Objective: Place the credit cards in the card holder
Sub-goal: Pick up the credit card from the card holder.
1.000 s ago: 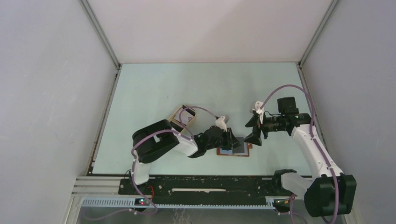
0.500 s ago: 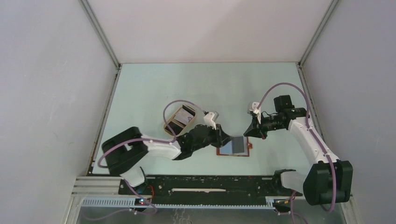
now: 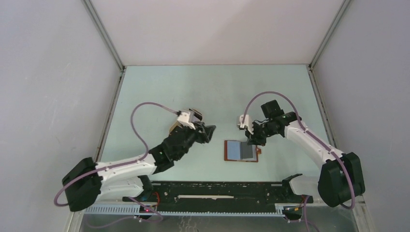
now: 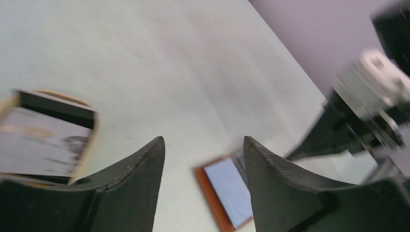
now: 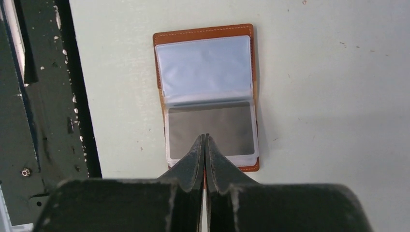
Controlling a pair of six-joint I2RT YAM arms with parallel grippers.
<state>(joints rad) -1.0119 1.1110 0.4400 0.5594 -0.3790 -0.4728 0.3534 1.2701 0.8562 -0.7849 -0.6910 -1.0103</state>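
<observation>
The wallet (image 3: 241, 151) lay open just below frame centre — one pale leaf, one dark. The right gripper (image 3: 252, 139) hung at its upper right; the left gripper (image 3: 210, 131) sat apart, leftward.

No legible text, brand, number or sign in any view.

- Open reddish-brown leather card holder (image 5: 205, 31), just ahead of the right hand (image 5: 205, 137): clear sleeves over a pale bluish card face (image 5: 203, 65) and a grey card face (image 5: 210, 128). Both are plain.
- Whitish card (image 4: 38, 140) in the tan oval tray (image 4: 93, 145), to the left of the left hand (image 4: 203, 140): dark smudged marks, too blurred to read.
</observation>
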